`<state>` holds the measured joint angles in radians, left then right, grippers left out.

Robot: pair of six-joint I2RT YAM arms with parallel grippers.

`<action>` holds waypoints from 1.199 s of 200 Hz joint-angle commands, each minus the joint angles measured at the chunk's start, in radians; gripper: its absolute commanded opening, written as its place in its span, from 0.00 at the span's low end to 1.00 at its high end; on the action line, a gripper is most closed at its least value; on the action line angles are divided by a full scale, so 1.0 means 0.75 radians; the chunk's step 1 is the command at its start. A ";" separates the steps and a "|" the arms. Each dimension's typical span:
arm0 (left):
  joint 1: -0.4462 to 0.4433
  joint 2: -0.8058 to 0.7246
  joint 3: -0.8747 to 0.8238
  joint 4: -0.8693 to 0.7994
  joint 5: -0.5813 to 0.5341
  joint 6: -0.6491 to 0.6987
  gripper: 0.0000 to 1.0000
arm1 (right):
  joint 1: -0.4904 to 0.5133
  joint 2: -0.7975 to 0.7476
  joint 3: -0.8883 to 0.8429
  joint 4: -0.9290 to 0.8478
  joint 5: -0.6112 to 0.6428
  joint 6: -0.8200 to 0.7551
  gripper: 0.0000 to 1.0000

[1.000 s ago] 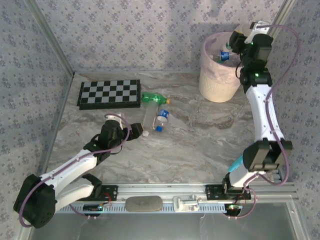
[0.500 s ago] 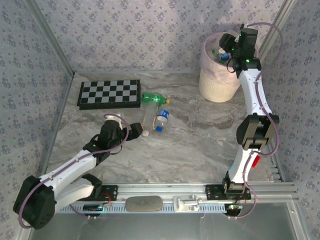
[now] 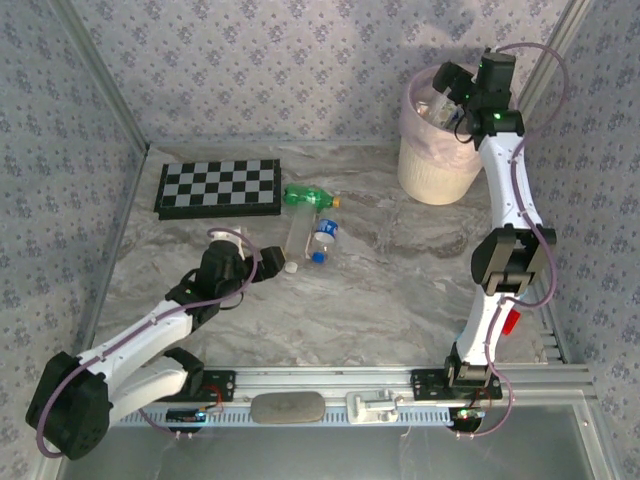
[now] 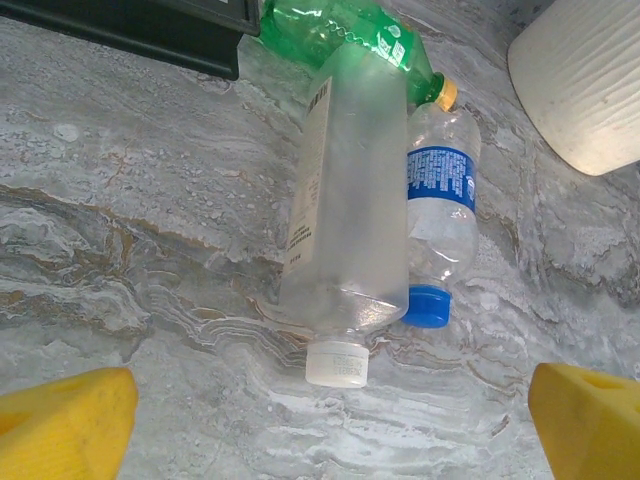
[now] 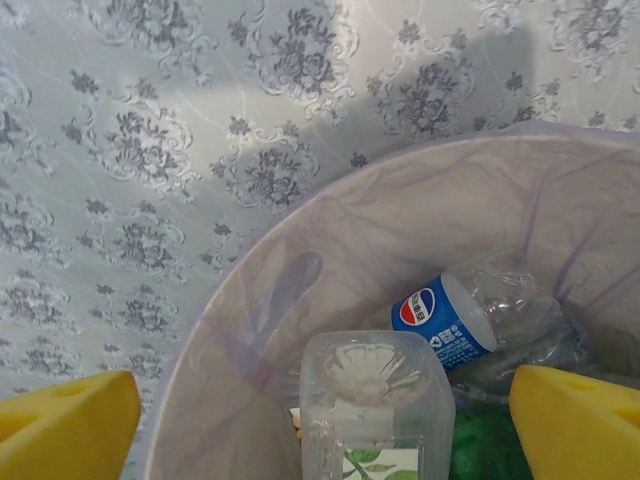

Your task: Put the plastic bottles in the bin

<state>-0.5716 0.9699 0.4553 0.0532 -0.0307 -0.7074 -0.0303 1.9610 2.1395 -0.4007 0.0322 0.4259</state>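
The cream bin [image 3: 430, 170] with a pink liner stands at the back right. My right gripper [image 3: 450, 85] hangs over its mouth, open. In the right wrist view a square clear bottle [image 5: 375, 410] sits bottom-up between the spread yellow fingers [image 5: 60, 425], touching neither. Below lie a blue-labelled bottle [image 5: 480, 315] and something green [image 5: 485, 450] inside the liner [image 5: 300, 290]. On the table lie a green bottle [image 3: 305, 196], a long clear bottle [image 3: 298, 235] with a white cap and a small blue-capped bottle [image 3: 323, 240]. My left gripper [image 3: 262, 262] is open just short of the white cap [image 4: 336, 362].
A folded checkerboard [image 3: 218, 186] lies at the back left, touching the green bottle's end. Patterned walls close in the table on three sides. A metal rail [image 3: 330, 385] runs along the near edge. A red object [image 3: 512, 322] sits by the right arm.
The right arm has straightened and reached over the bin, its elbow swinging in from the right. The clear bottle now sits free between its spread fingers. The left arm has not moved.
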 commanded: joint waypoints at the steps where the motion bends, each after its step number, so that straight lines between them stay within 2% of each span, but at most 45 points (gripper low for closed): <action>1: -0.006 0.005 0.054 -0.026 -0.031 0.033 1.00 | 0.009 -0.123 0.016 -0.016 0.095 -0.087 1.00; 48: 0.014 0.016 0.131 -0.081 -0.071 0.115 1.00 | 0.116 -0.420 -0.283 0.221 0.174 -0.245 1.00; 75: 0.037 0.025 0.164 -0.081 -0.084 0.141 1.00 | 0.209 -0.645 -0.597 0.382 0.122 -0.251 1.00; 106: 0.059 0.058 0.201 -0.085 -0.070 0.163 1.00 | 0.343 -0.892 -0.934 0.467 0.136 -0.232 1.00; 163: 0.063 0.153 0.233 -0.051 -0.010 0.146 1.00 | 0.590 -1.231 -1.560 0.515 0.192 -0.021 1.00; 200: 0.063 0.215 0.261 -0.060 0.050 0.163 1.00 | 0.689 -1.323 -1.758 0.409 0.217 0.146 1.00; 240: 0.063 0.327 0.340 -0.114 0.161 0.216 0.99 | 0.762 -1.367 -1.949 0.439 0.239 0.334 1.00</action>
<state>-0.5293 1.1679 0.6403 -0.0055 0.0158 -0.5877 0.5133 0.9546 0.7361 -0.0799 0.1734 0.5472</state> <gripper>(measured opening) 0.993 0.999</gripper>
